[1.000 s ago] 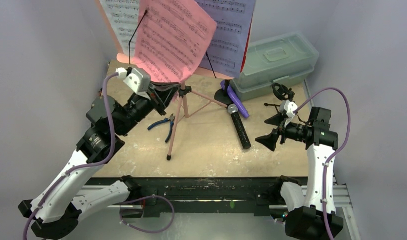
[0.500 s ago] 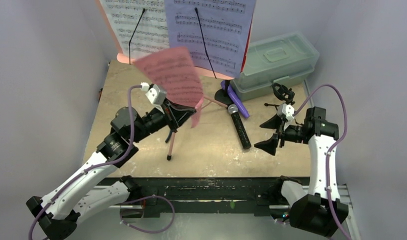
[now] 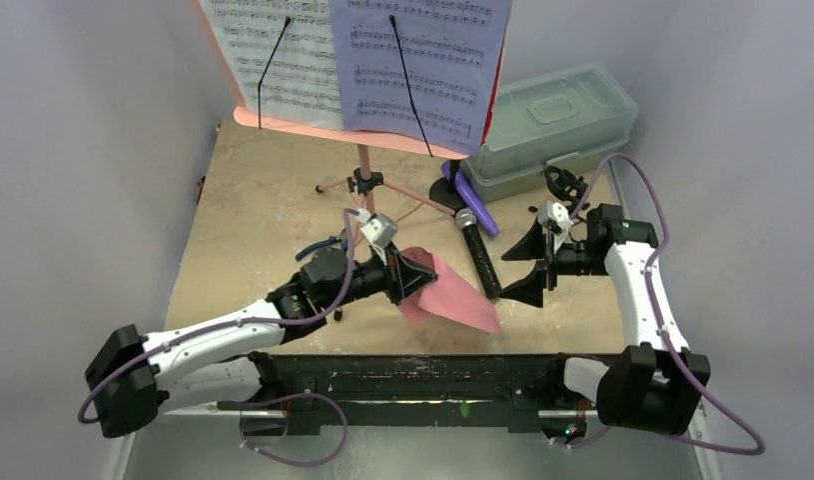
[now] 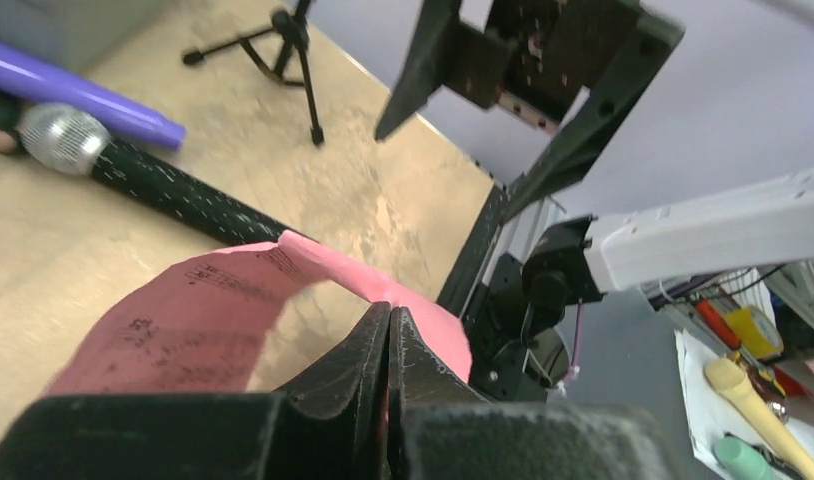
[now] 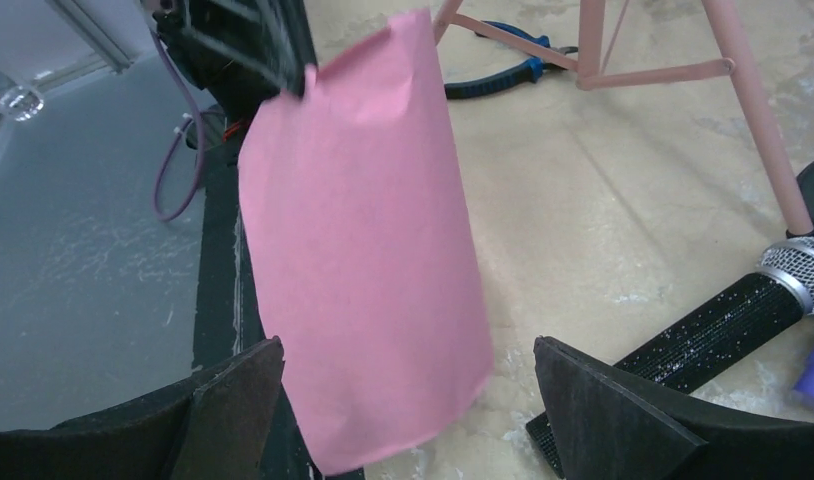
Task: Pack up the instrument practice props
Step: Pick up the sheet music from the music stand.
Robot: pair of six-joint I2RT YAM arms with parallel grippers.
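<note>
My left gripper (image 3: pixel 423 275) is shut on an edge of the red music sheet (image 3: pixel 455 300), which hangs curled low over the table's near edge. In the left wrist view the jaws (image 4: pixel 388 322) pinch the red sheet (image 4: pixel 203 320). My right gripper (image 3: pixel 528 265) stands open just right of it, and the sheet (image 5: pixel 363 250) hangs in front of its spread fingers (image 5: pixel 408 390). The pink music rack (image 3: pixel 364 170) still carries the white sheet (image 3: pixel 273 50) and the lavender sheet (image 3: pixel 423 60). The black silver-headed mic (image 3: pixel 480 260) and the purple mic (image 3: pixel 478 205) lie on the table. A black mic support (image 3: pixel 563 185) stands behind my right gripper.
The translucent greenish lidded box (image 3: pixel 548 125) sits at the back right. Blue-handled pliers (image 3: pixel 318 247) lie by the rack's legs, partly hidden by my left arm. Grey walls close both sides. The black rail (image 3: pixel 413 365) runs along the near edge.
My left gripper has carried the red sheet off the rack, down and right to the near edge. My right arm has swung in toward the sheet, still open.
</note>
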